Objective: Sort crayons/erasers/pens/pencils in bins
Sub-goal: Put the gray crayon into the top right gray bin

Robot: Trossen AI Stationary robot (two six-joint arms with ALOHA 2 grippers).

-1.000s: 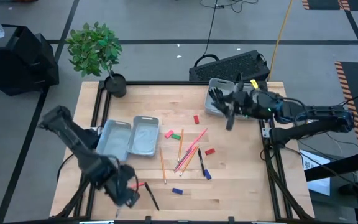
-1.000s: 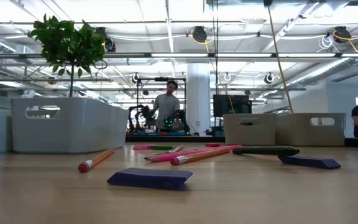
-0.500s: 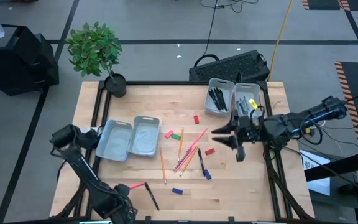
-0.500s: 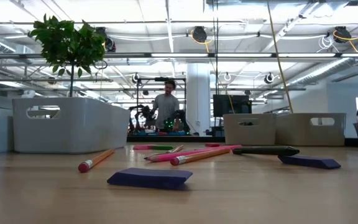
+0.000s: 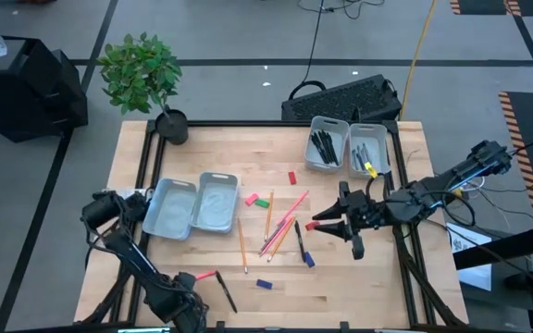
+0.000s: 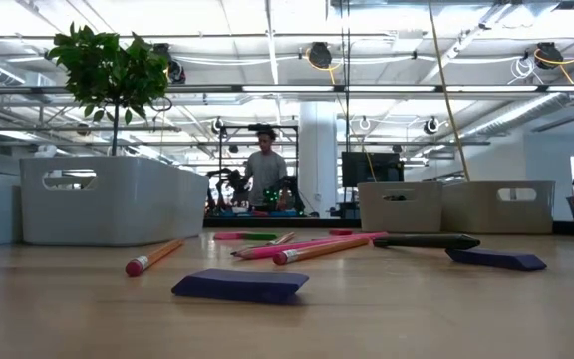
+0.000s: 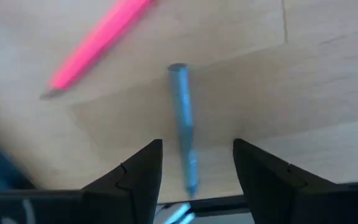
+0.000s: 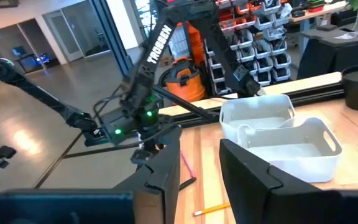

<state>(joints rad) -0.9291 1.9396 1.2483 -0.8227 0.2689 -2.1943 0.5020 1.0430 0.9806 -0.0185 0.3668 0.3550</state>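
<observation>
Hovering with parted fingers over a black pen [image 7: 183,118] near the table's front edge, the left gripper [image 7: 194,171] grips nothing, while the right gripper [image 5: 333,222], open and empty, hangs beside a red eraser [image 5: 312,225].

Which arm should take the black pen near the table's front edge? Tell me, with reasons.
Left. The left gripper is open right over the black pen, which lies between its fingers. The right gripper is across the table by the red eraser, far from that pen.
</observation>
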